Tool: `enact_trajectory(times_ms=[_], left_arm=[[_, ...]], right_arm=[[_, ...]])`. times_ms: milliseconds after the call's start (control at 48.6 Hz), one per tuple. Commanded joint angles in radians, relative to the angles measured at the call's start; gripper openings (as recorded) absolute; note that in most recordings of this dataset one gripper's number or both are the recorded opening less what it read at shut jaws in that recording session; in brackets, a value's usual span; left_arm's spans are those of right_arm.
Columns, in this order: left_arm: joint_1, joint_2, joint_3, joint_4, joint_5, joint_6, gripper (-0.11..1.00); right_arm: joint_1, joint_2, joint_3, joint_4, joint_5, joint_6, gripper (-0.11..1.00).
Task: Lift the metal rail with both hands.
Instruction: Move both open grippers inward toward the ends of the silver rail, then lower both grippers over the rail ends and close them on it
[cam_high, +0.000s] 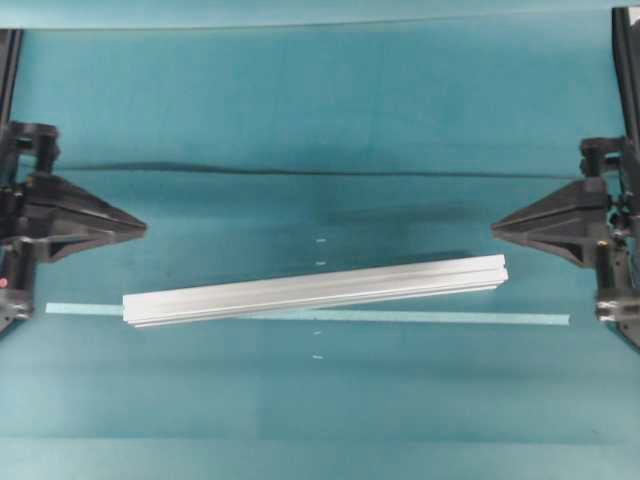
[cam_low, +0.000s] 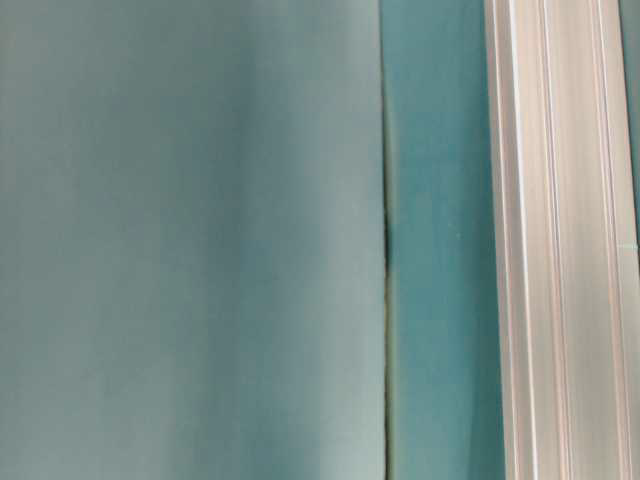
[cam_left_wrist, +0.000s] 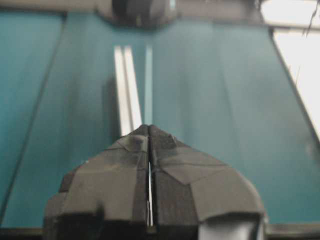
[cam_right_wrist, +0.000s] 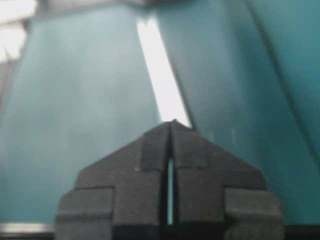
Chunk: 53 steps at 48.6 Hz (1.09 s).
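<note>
Metal rail (cam_high: 315, 290) lies flat on the teal tabletop (cam_high: 320, 110), well apart from both pairs of jaws and untouched by either. In the overhead view it runs nearly across the picture, slightly tilted, its end toward the right gripper (cam_high: 497, 228) sitting a little higher in the picture than its end toward the left gripper (cam_high: 142, 228). Both ends lie below the level of the gripper tips in that view, so neither pair of jaws points straight at the bar. A thin pale tape strip (cam_high: 540, 319) runs across the tabletop under the rail and sticks out past both of its ends.

The left gripper's jaws are pressed together to a point, holding nothing; from the left wrist view the two black fingers (cam_left_wrist: 190, 180) meet along a thin seam, and the rail (cam_left_wrist: 126, 90) shows ahead of the tips and slightly to their left. The right gripper's jaws are likewise closed and empty; in the right wrist view only a narrow slit shows low between the fingers (cam_right_wrist: 200, 165), and the rail (cam_right_wrist: 162, 75) appears as a bright blurred band ahead of the tips. The table-level view shows the rail's grooved side (cam_low: 560, 240) close up.
</note>
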Motion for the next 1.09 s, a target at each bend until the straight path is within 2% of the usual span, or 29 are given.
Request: enact_trajectory(times_ms=[0, 103, 288, 350, 638, 700, 823, 967, 1029, 1070], left_arm=[[-0.003, 0.057, -0.087, 0.002, 0.1, -0.002, -0.06], [-0.005, 0.127, -0.155, 0.002, 0.21, 0.002, -0.06], [-0.006, 0.262, -0.265, 0.003, 0.411, 0.0, -0.06], [-0.006, 0.296, -0.288, 0.003, 0.451, -0.002, -0.06], [-0.015, 0.408, -0.36, 0.003, 0.568, -0.008, -0.06], [-0.015, 0.428, -0.367, 0.003, 0.595, -0.018, -0.06], [-0.015, 0.448, -0.362, 0.005, 0.609, -0.048, -0.06], [-0.02, 0.448, -0.347, 0.005, 0.609, -0.095, -0.06], [-0.026, 0.449, -0.341, 0.006, 0.611, -0.107, -0.04], [-0.032, 0.449, -0.334, 0.005, 0.609, -0.112, -0.01]], right_arm=[[-0.014, 0.051, -0.083, -0.006, 0.15, -0.002, -0.02], [-0.018, 0.126, -0.153, -0.025, 0.302, -0.006, -0.02], [-0.018, 0.284, -0.259, -0.032, 0.468, -0.034, -0.02], [-0.02, 0.345, -0.301, -0.032, 0.515, -0.066, -0.02], [-0.028, 0.597, -0.503, -0.057, 0.719, -0.325, -0.02], [-0.035, 0.623, -0.52, -0.057, 0.744, -0.353, -0.01], [-0.049, 0.652, -0.531, -0.057, 0.756, -0.362, 0.02], [-0.061, 0.658, -0.522, -0.057, 0.749, -0.368, 0.11], [-0.067, 0.658, -0.509, -0.057, 0.739, -0.365, 0.21], [-0.067, 0.658, -0.502, -0.057, 0.733, -0.365, 0.33]])
